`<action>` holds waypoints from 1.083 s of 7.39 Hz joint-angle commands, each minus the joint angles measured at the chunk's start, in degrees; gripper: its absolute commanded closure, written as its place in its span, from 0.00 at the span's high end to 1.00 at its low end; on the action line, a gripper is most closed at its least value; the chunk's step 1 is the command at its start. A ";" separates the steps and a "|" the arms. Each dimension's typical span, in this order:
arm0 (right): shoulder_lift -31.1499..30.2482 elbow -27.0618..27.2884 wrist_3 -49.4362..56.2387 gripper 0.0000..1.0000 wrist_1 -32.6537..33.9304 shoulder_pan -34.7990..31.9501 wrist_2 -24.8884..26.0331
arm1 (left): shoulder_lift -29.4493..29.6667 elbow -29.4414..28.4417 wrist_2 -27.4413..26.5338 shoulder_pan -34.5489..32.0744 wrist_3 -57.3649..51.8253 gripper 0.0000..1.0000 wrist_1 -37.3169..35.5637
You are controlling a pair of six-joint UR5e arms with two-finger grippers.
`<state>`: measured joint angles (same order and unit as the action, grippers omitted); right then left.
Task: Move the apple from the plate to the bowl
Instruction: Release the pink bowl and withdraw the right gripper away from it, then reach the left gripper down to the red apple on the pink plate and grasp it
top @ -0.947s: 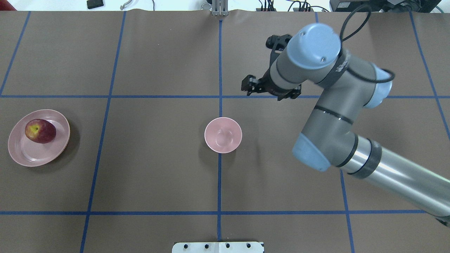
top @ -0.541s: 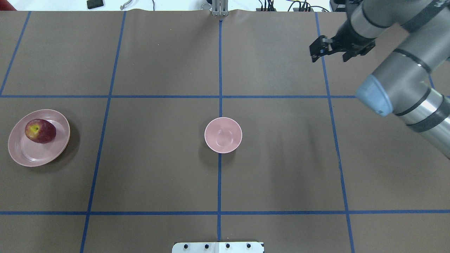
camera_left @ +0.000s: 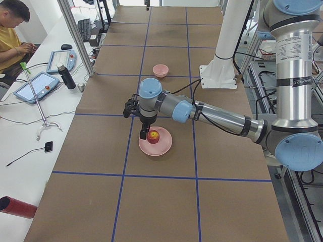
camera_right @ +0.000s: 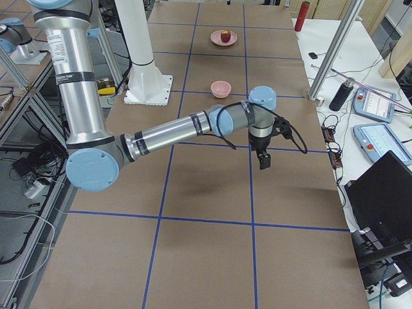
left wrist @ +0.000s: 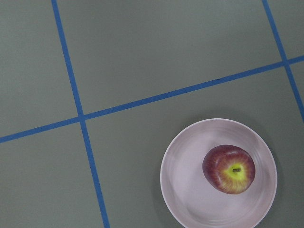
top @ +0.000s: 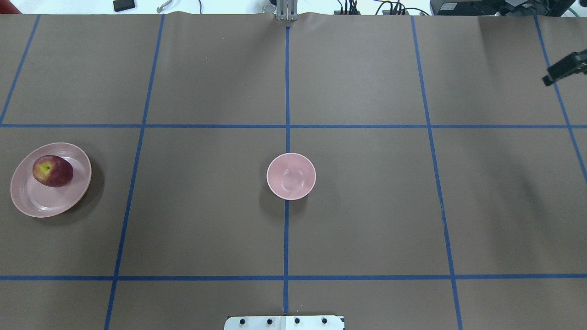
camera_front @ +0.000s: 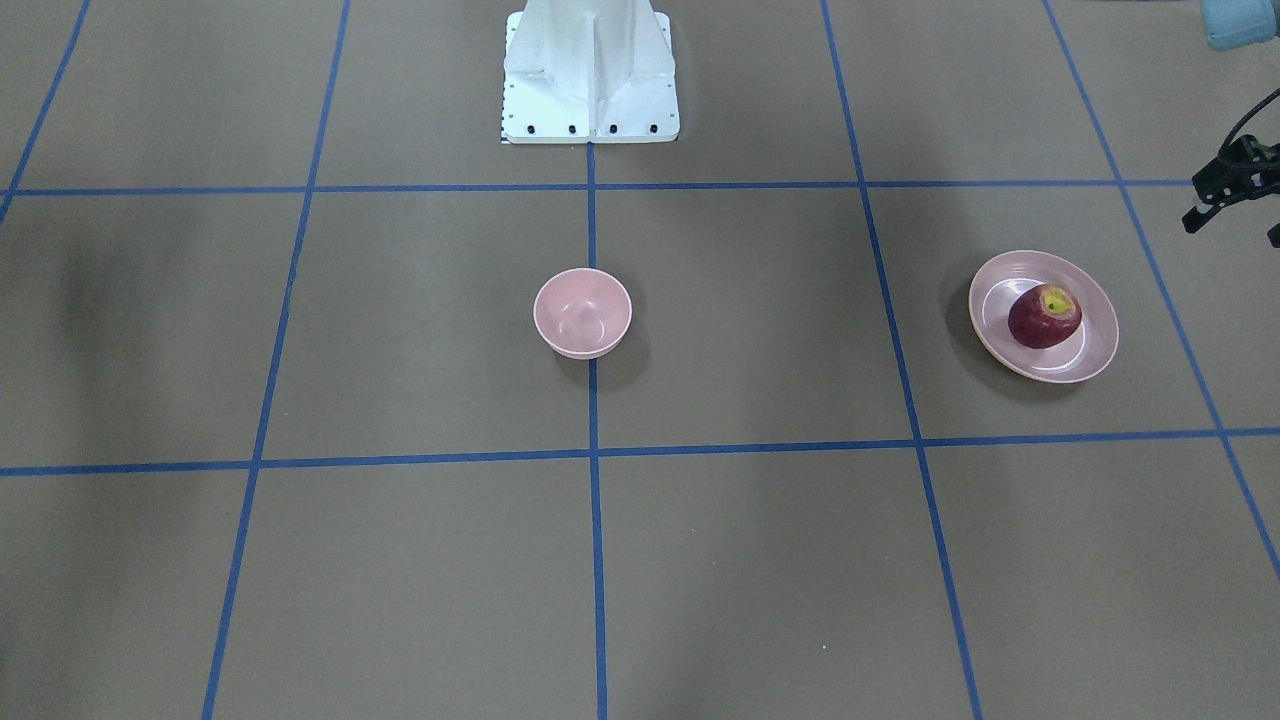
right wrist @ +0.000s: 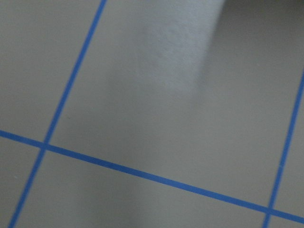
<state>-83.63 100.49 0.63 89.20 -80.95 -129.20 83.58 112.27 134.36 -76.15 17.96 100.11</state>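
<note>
The dark-red apple (top: 52, 171) lies on the pale-pink plate (top: 36, 201) at the table's left side. It also shows in the left wrist view (left wrist: 229, 169), low and to the right, on the plate (left wrist: 185, 190). The small pink bowl (top: 291, 176) stands empty at the table's middle. My left gripper (camera_front: 1232, 231) hangs high beside the plate, half cut off by the front view's edge. Its two fingers stand apart and hold nothing. My right gripper (top: 566, 68) only peeks in at the far right edge. I cannot tell whether it is open or shut.
Brown table cover with a grid of blue tape lines. The robot's white base (camera_front: 590, 70) stands at the near edge behind the bowl. In the left side view an operator sits at a side bench with tablets.
My right arm has swung from above the table's middle out to the far right edge, almost out of the overhead view. Apple, plate and bowl have not moved.
</note>
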 commanded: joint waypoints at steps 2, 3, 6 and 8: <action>-8.65 -0.12 11.32 1.00 -0.51 -7.02 -3.07 | -0.26 -0.47 -8.56 10.46 9.52 0.98 4.47; -8.74 -0.12 11.15 1.00 -0.60 -7.02 -2.98 | -0.26 -3.17 -9.11 11.62 9.81 0.98 7.87; -8.91 -0.12 10.71 1.00 -0.60 -7.02 -2.90 | 0.36 -11.46 -11.99 20.13 22.18 0.98 24.41; -8.91 -0.47 10.62 1.00 -0.69 -7.02 -2.81 | 1.05 -13.65 -14.74 23.14 22.29 0.98 24.61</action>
<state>-92.54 100.18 11.33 88.54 -87.97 -132.05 84.08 100.23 120.98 -54.70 39.65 123.91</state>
